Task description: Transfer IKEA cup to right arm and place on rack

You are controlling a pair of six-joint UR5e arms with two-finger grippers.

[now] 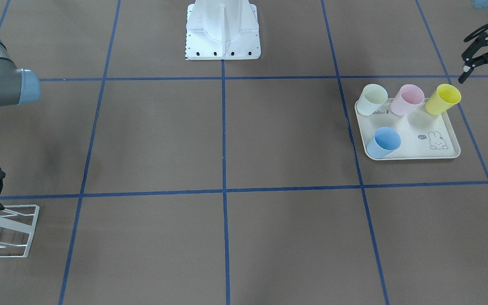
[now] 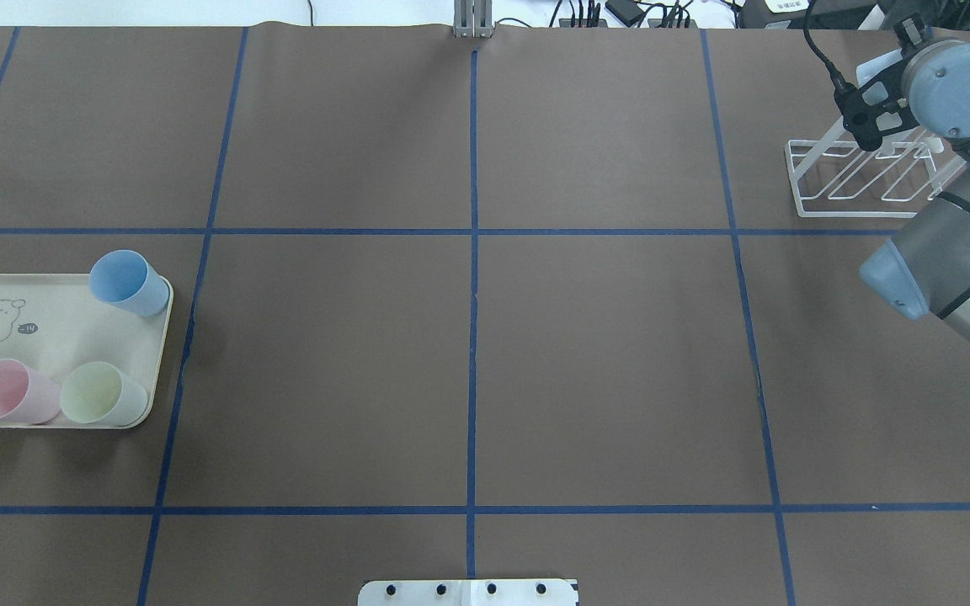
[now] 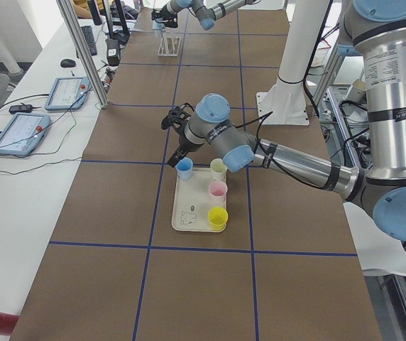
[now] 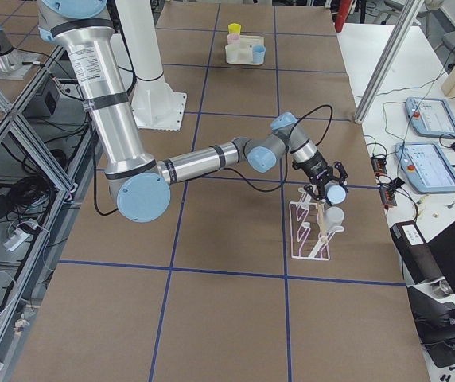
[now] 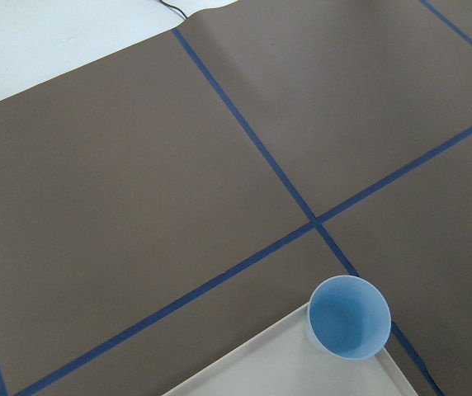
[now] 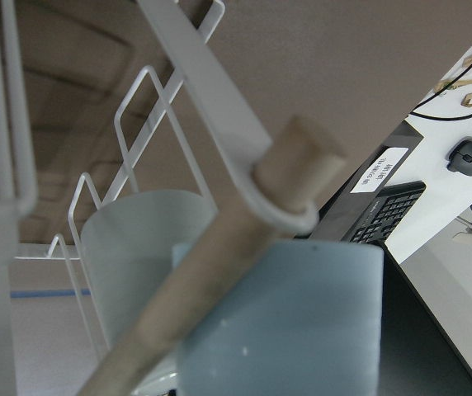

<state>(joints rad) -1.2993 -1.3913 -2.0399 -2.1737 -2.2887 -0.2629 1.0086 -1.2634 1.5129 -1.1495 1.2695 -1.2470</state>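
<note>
A grey-blue cup (image 6: 285,322) fills the bottom of the right wrist view, and the pale wooden rod (image 6: 298,161) crosses just in front of it. A paler cup (image 6: 137,247) sits behind them among the white wires of the rack (image 6: 199,87). The right gripper (image 4: 323,187) is right at the rack's top around the grey-blue cup. Its fingers clamp the cup. The left gripper (image 1: 483,82) hangs in the upper right corner of the front-facing view with its fingers spread wide and nothing between them. Below it the cream tray (image 1: 447,127) holds a blue cup (image 1: 384,142) at its lower left corner. A pale green cup (image 1: 373,99), a pink cup (image 1: 408,99) and a yellow cup (image 1: 442,98) line its upper edge. The table (image 2: 603,353) is covered in brown paper crossed by blue tape lines (image 2: 473,337), with the white robot base (image 1: 223,29) at the top centre. White benches flank the table, carrying tablets (image 3: 22,131), cables, a keyboard (image 6: 393,210) and a mouse (image 6: 471,153). The rack is cropped at the left edge of the front-facing view. In the overhead view the yellow cup is nearly out of frame, and the right arm covers part of the rack.
</note>
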